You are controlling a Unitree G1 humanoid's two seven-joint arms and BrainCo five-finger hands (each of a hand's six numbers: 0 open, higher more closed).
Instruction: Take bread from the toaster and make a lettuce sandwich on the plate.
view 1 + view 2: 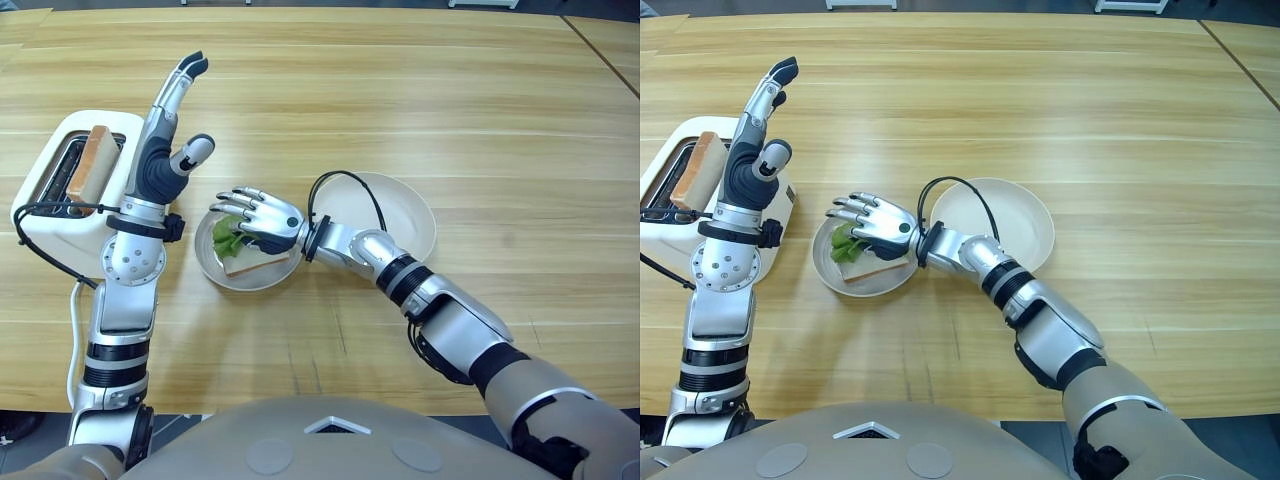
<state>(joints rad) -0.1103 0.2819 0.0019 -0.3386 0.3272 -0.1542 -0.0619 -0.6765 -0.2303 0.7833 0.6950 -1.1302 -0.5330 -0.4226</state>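
Note:
A white toaster [52, 195] stands at the left with one slice of bread [91, 164] sticking up from a slot. My left hand [172, 130] is raised just right of the toaster, fingers stretched out, holding nothing. A small grey plate [243, 276] holds a bread slice [256, 264] with green lettuce [228, 234] on it. My right hand [260, 215] hovers over that plate with fingers spread flat above the lettuce; whether it touches the lettuce I cannot tell.
A second, larger pale plate [400, 215] lies right of the small one, under my right forearm. The toaster's white cable trails down to the table's front edge. Bare wooden tabletop stretches behind and to the right.

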